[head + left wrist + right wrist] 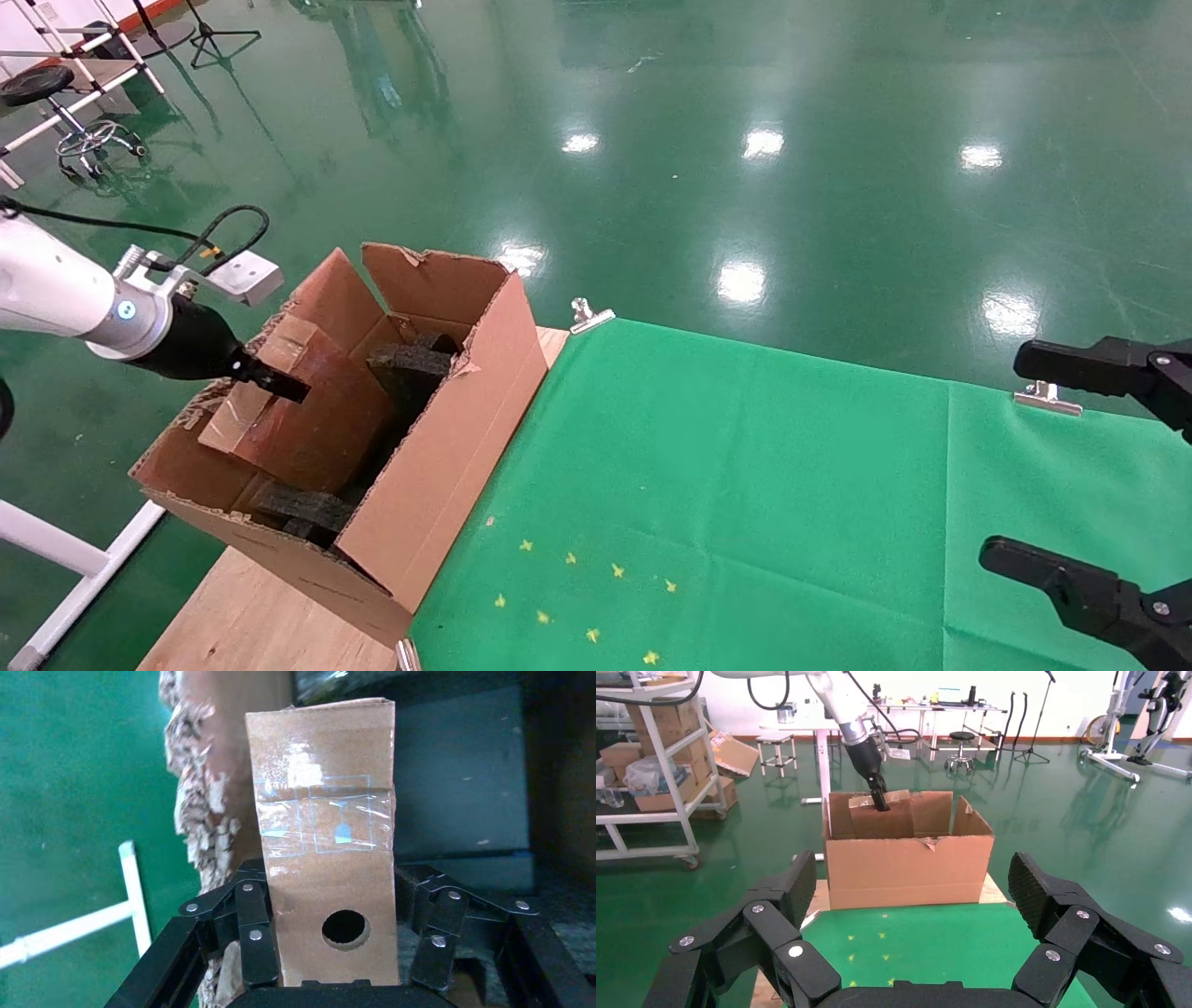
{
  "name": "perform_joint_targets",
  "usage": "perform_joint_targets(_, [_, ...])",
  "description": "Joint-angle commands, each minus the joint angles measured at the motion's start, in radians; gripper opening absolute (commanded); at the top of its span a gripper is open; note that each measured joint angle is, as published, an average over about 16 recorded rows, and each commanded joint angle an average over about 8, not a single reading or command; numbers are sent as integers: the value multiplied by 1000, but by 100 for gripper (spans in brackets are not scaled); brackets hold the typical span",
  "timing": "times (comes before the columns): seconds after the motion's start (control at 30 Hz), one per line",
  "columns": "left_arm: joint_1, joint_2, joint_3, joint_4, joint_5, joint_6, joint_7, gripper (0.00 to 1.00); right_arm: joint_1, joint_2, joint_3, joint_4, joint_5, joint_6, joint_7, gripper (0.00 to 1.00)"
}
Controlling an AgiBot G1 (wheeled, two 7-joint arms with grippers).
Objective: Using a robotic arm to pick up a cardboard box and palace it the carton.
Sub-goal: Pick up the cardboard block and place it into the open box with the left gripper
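The cardboard box [312,415], brown with shiny tape, leans tilted inside the carton [447,438]. My left gripper [272,381] on the white robotic arm [56,289] is shut on its upper end, just above the carton's open top. In the left wrist view the box's slim face with the round hole [346,929] sits between my black fingers [256,934]. From the right wrist view the carton [909,871] stands beyond the green mat with the box [880,822] held in it. My right gripper [1024,461] hangs open over the mat's right side, nothing between its fingers.
Black foam blocks [410,368] lie in the carton beside the box. Its ragged torn edge [200,811] is next to my left fingers. A green mat [745,485] with small yellow stars covers the wooden table [251,606]. Metal clips [589,315] hold the mat's far edge.
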Motion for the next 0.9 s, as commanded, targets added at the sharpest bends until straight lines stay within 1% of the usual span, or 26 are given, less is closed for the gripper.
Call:
perform_joint_targets(0.03, [7,8,6,16,9,-17,-18,0,0,0,0,0,0,0,0,100])
perform_joint_targets(0.2, [42,18,10,22,14,-89,-38,0,0,0,0,0,0,0,0,100])
perform_joint_targets(0.33, [69,22,8,20,12,-118,-42,0,0,0,0,0,0,0,0,100])
perform_joint_targets(0.9, [139,22,-14,15,-20,-93,-32,0,0,0,0,0,0,0,0,100])
